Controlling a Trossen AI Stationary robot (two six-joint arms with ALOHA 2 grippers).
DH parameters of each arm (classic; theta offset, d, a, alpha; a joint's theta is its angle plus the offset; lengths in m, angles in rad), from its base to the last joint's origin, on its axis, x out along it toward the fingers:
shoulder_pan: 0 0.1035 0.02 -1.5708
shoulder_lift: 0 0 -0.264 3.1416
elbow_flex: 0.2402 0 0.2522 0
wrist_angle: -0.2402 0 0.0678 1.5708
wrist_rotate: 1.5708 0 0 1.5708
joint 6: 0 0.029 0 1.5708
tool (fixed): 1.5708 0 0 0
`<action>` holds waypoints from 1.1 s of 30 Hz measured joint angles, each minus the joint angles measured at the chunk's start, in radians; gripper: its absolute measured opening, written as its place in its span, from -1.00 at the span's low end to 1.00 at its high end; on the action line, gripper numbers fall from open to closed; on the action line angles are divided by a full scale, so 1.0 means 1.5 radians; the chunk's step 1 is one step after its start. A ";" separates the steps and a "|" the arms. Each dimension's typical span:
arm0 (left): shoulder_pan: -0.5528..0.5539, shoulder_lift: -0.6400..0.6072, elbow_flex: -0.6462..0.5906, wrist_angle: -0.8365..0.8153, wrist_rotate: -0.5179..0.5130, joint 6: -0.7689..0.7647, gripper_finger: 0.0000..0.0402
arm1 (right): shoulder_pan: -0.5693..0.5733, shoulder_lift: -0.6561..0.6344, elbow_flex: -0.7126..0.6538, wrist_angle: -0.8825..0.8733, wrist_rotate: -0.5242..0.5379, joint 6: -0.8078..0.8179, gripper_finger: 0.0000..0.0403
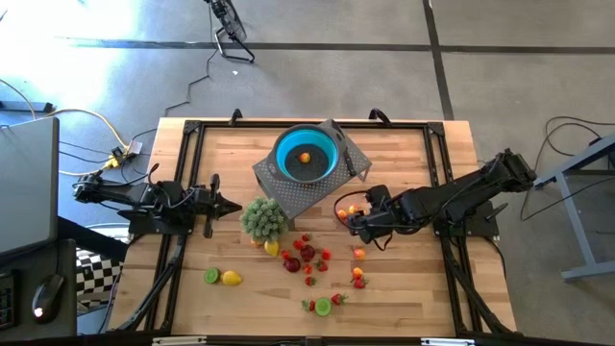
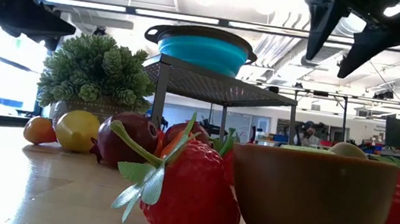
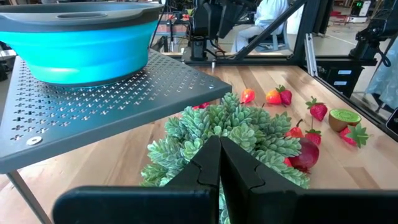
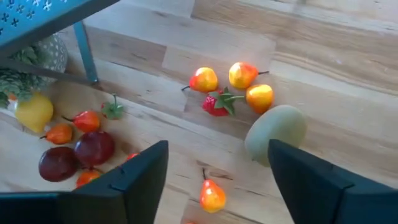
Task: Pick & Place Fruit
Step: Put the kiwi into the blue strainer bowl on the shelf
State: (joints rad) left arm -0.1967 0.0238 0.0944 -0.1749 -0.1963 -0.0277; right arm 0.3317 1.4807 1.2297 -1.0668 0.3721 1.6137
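I can read no writing or labels anywhere from my seat. Starting at the nine o'clock side of the table [image 1: 404, 288], my left gripper [image 1: 233, 205] sits clenched on nothing, its arm stretched low and level across the wood, pointing at the potted plant [image 1: 262, 218] just beside its tip. Toward twelve o'clock the blue bowl [image 1: 307, 154] rests on the perforated grey stand [image 1: 317, 192], with one orange piece of fruit [image 1: 305, 158] inside it. Most of the fruit lies scattered from the table's centre down to six o'clock, plus a kiwi half [image 1: 211, 276] and a lemon [image 1: 232, 279] at seven. On the three o'clock side, my right gripper [image 1: 354, 220] hangs above a small fruit cluster, jaws spread wide and holding nothing, the arm reaching in elbow-bent from the right edge.
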 joint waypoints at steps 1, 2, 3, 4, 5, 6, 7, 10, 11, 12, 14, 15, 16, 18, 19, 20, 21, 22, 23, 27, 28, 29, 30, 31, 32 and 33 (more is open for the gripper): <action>0.000 0.000 0.000 0.000 0.000 0.000 -1.00 | 0.000 0.000 0.000 -0.001 0.002 0.011 0.40; 0.000 0.000 0.000 0.000 0.000 0.000 -1.00 | 0.000 0.000 0.000 -0.003 0.002 0.027 0.42; 0.000 0.000 0.000 0.000 0.000 0.000 -1.00 | 0.000 0.000 0.000 -0.006 0.002 0.045 0.44; 0.000 0.000 0.000 0.000 0.000 0.000 -1.00 | 0.000 0.000 0.000 -0.011 0.002 0.065 0.47; 0.000 0.000 0.000 0.000 0.000 0.000 -1.00 | 0.000 0.000 0.000 -0.019 0.002 0.083 0.49; 0.000 0.000 0.000 0.000 0.000 0.000 -1.00 | 0.000 0.004 0.000 -0.028 0.002 0.103 0.50; 0.000 0.000 0.000 0.000 0.000 0.000 -1.00 | 0.000 0.010 0.000 -0.040 0.003 0.121 0.51; 0.000 0.000 0.000 0.000 0.000 0.000 -1.00 | 0.006 0.030 0.000 -0.076 -0.002 0.161 0.53; 0.000 0.000 0.000 0.000 0.000 0.000 -1.00 | 0.006 0.040 0.000 -0.083 -0.003 0.167 0.52; 0.000 0.000 0.000 0.000 0.000 0.000 -1.00 | 0.006 0.049 0.000 -0.085 -0.003 0.170 0.52; 0.000 0.000 0.000 0.000 0.000 0.000 -1.00 | 0.006 0.068 0.000 -0.084 -0.010 0.186 0.50; 0.000 0.000 0.000 -0.001 0.000 0.000 -1.00 | 0.006 0.077 -0.001 -0.083 -0.010 0.195 0.50; 0.000 0.000 0.000 -0.001 0.000 0.000 -1.00 | 0.005 0.085 -0.001 -0.084 -0.009 0.201 0.49; 0.000 0.000 0.000 -0.001 0.000 0.000 -1.00 | 0.005 0.098 -0.001 -0.089 -0.010 0.203 0.48; 0.000 0.000 0.000 -0.001 0.000 0.000 -1.00 | 0.005 0.105 -0.001 -0.092 -0.013 0.204 0.48; 0.000 0.000 0.000 -0.001 0.000 0.000 -1.00 | 0.004 0.112 -0.001 -0.094 -0.018 0.210 0.48; 0.000 0.000 0.000 -0.001 0.000 0.000 -1.00 | 0.002 0.119 -0.001 -0.100 -0.025 0.223 0.48; 0.000 0.000 0.000 -0.001 0.000 0.000 -1.00 | 0.001 0.125 -0.001 -0.106 -0.029 0.237 0.48; 0.000 0.000 0.000 -0.001 0.000 0.000 -1.00 | 0.001 0.132 -0.001 -0.108 -0.031 0.248 0.48; 0.000 0.000 0.000 -0.001 0.000 0.000 -1.00 | 0.001 0.167 -0.001 -0.106 -0.038 0.278 0.48; 0.000 0.000 0.000 -0.001 0.000 0.000 -1.00 | 0.001 0.176 -0.001 -0.106 -0.039 0.284 0.48; 0.000 0.000 0.000 -0.001 0.000 0.000 -1.00 | 0.001 0.186 -0.001 -0.106 -0.041 0.287 0.48; 0.000 0.000 0.000 -0.001 0.000 0.000 -1.00 | 0.001 0.195 -0.001 -0.106 -0.042 0.288 0.48; 0.000 0.000 0.000 -0.001 0.000 0.000 -1.00 | 0.001 0.204 -0.001 -0.106 -0.046 0.288 0.48; 0.000 0.000 0.000 -0.001 0.000 0.000 -1.00 | 0.001 0.212 -0.001 -0.106 -0.053 0.288 0.48; 0.000 0.000 0.000 -0.001 0.000 0.000 -1.00 | 0.001 0.219 -0.001 -0.107 -0.061 0.289 0.48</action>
State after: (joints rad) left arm -0.1967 0.0235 0.0944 -0.1771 -0.1959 -0.0277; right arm 0.3336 1.8092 1.2289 -1.2267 0.2809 2.0468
